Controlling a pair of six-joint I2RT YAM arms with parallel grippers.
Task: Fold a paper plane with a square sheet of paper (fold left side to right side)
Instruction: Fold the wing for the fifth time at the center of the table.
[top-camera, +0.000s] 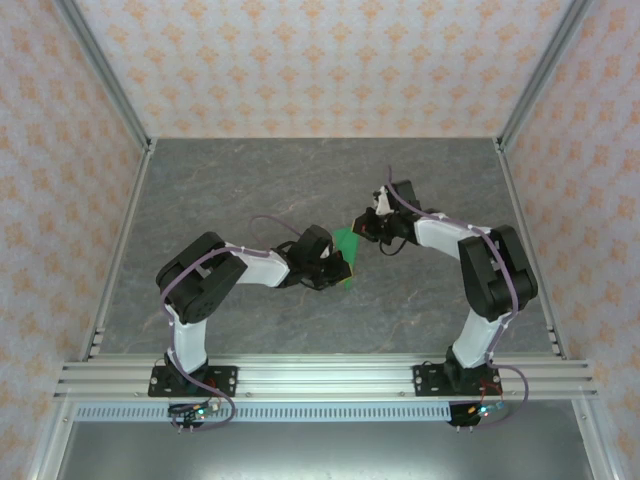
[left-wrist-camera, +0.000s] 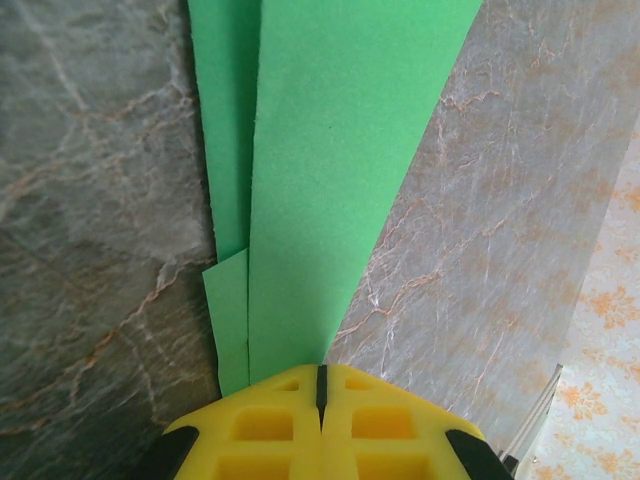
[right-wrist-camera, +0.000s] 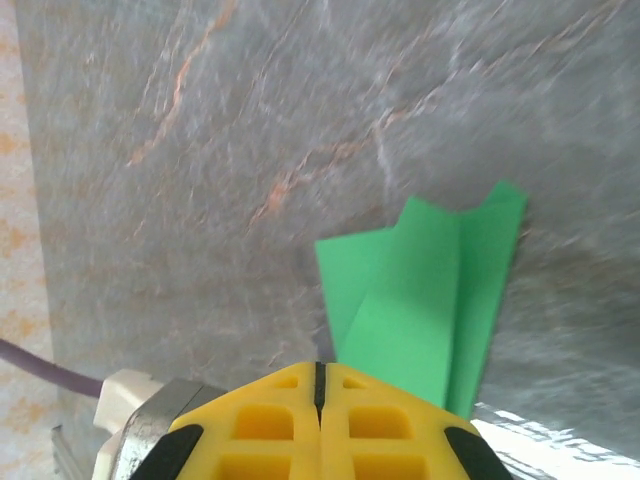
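I had both grippers at the middle of the grey marbled table top (top-camera: 250, 180), one at each end of the folded bright green paper sheet (top-camera: 345, 243), but only the left one was down at the paper; the right one was moving above the table. My left gripper (left-wrist-camera: 322, 395) had its yellow fingers pressed together, and the narrow end of the paper (left-wrist-camera: 320, 200) ran right up to the fingertips. I could not tell whether that end was nipped between the fingers or only pressed beneath them. My right gripper (right-wrist-camera: 320, 385) was likewise pressed together, with the paper (right-wrist-camera: 420, 300) beginning just beyond its fingertips and slightly to one side; a grip there could not be confirmed either. From above, my left gripper (top-camera: 338, 268) covered the near part of the paper and my right gripper (top-camera: 365, 232) was moving above its far edge. I judged my left gripper's placement to steady the work for the left-to-right fold. The long axis of the paper ran roughly from near to far across the table. In the left wrist view it led straight away from my fingertips, widening as it went, with a lengthwise crease and an overlapped strip along one side. In the right wrist view the end away from my fingers was notched into two short points.
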